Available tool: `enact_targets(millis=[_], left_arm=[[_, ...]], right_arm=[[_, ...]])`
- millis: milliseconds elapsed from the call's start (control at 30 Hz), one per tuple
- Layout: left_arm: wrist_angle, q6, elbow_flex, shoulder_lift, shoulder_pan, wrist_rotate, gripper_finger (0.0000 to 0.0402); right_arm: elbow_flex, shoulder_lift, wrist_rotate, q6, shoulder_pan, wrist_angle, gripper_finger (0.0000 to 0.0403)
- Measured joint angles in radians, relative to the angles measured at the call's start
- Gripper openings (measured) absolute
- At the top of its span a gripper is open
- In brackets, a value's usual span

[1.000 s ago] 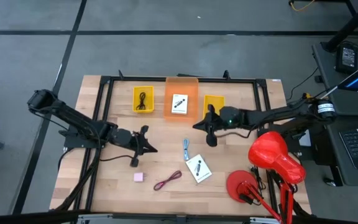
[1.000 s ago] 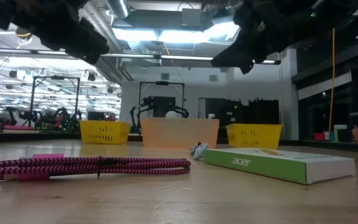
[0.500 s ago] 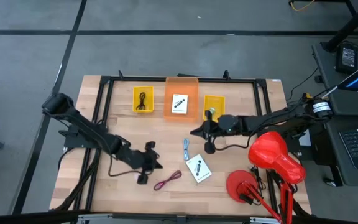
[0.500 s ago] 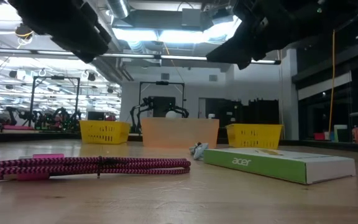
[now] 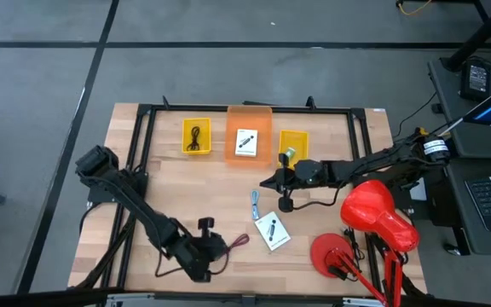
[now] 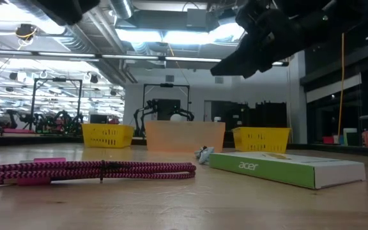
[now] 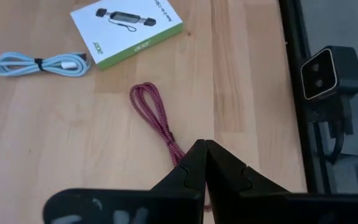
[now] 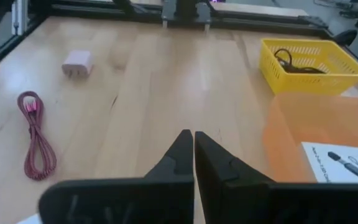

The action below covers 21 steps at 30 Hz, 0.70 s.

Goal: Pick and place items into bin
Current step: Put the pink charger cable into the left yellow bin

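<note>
The left gripper [image 5: 201, 253] hangs low over the near edge of the table, its fingers pressed together and empty, with the maroon cord [image 5: 231, 246] lying just beside it; I take this as the approach to picking that cord up. The next move, as I judge it, calls for the fingers to part and straddle the cord before closing. The right gripper [image 5: 281, 189] waits near the table's middle, fingers likewise together on nothing, just short of the far row of bins. The orange bin [image 5: 249, 116] already holds one white box [image 5: 246, 141], the left yellow bin [image 5: 197, 124] holds the black cord [image 5: 196, 136], and the right yellow bin [image 5: 293, 135] seems to hold something green, though I cannot make it out. The second white box [image 5: 271, 230] and the light-blue cable [image 5: 255, 202] lie loose mid-table. From above, the left arm hides the pink square [image 8: 78, 61]; only the right wrist view shows it, near the cord.
</note>
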Motion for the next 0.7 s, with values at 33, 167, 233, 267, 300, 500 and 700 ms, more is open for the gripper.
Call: enact_targets(millis=[33,167,233,267,300,500,700], left_arm=[[-0.015,-0.003,0.020,0.017,0.001,0.000,0.0002],[-0.024,0.003,0.058,0.069,0.021,0.000,0.0003],[-0.020,-0.025,0.066,0.082,0.036,0.037,0.0009],[-0.022,-0.041,0.066,0.083,0.042,0.077,0.0015],[-0.026,-0.058,0.065,0.083,0.048,0.125,0.0022],[-0.023,-0.090,0.065,0.083,0.061,0.166,0.0075],[-0.028,-0.075,0.064,0.083,0.062,0.084,0.0126]], right_arm=[[0.000,0.004,0.000,0.001,0.000,-0.001,0.0000],[0.000,0.024,0.000,0.006,0.000,0.008,0.0000],[0.000,0.034,-0.001,0.025,0.000,0.013,0.0000],[0.000,0.038,-0.001,0.030,0.000,0.012,0.0000],[0.000,0.043,-0.001,0.031,0.000,0.014,0.0000],[0.000,0.049,-0.001,0.031,0.000,0.016,0.0000],[0.000,0.049,-0.001,0.031,0.000,0.020,0.0000]])
